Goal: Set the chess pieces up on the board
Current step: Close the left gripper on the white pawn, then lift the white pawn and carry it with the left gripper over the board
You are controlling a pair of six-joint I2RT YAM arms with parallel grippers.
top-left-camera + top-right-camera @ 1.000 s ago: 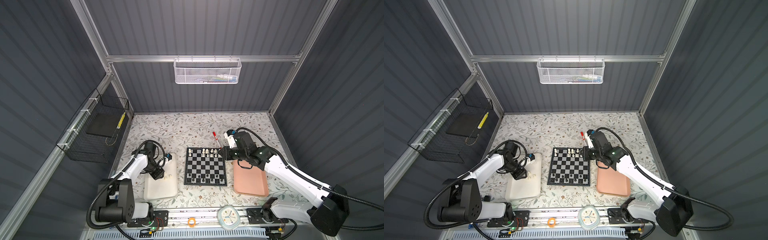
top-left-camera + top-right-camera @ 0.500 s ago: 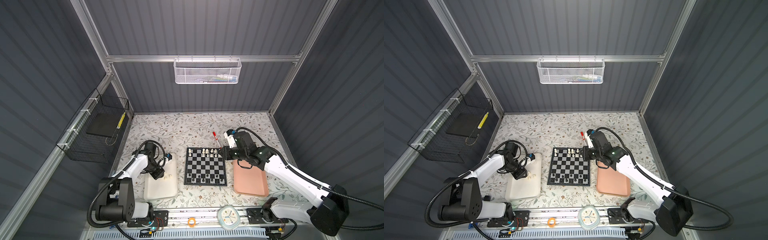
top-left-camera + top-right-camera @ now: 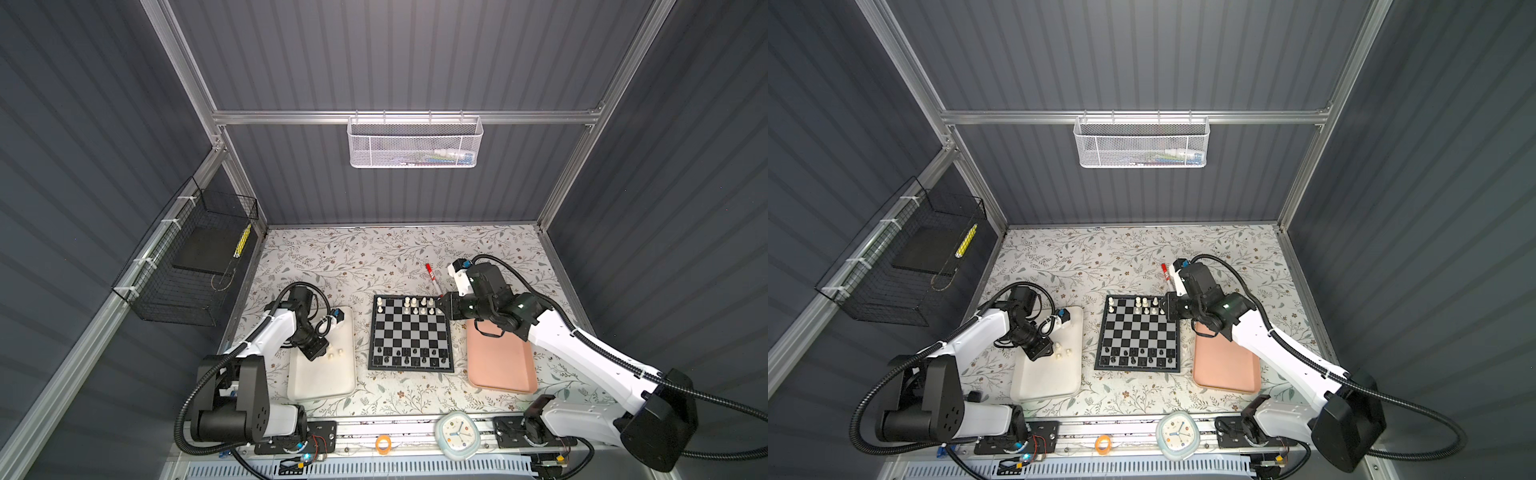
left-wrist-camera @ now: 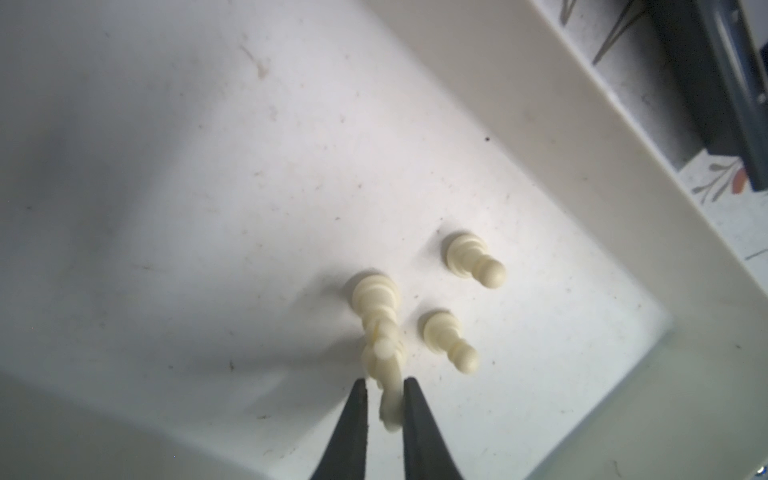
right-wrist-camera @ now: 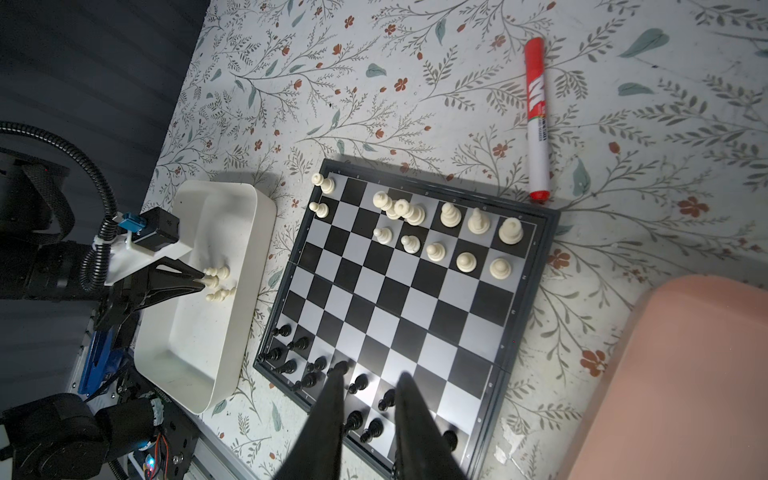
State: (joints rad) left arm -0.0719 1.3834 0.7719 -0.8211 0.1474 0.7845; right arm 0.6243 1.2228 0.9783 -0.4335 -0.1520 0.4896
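Table (image 3: 332, 266) with floral print carries two trays, a pink tray (image 3: 498, 361) right of the board (image 3: 409, 332) and a white tray (image 3: 320, 382) left of it. One clock (image 3: 457, 434) sits at the near edge. One red marker (image 3: 431, 276) lies just behind the board's far right corner. The right gripper (image 5: 372, 372) hangs over that corner, jaws slightly apart, holding nothing. The left gripper (image 4: 385, 382) is down in the white tray, jaws pinching the top of a tall cream piece (image 4: 376, 299). Two pawns (image 4: 473, 257) and another cream piece stand just beside it, clear of the fingers, so four pieces are in that tray. On the board, cream pieces (image 5: 510, 230) hold the far rows and black pieces (image 5: 286, 368) the near rows, too crowded to count.
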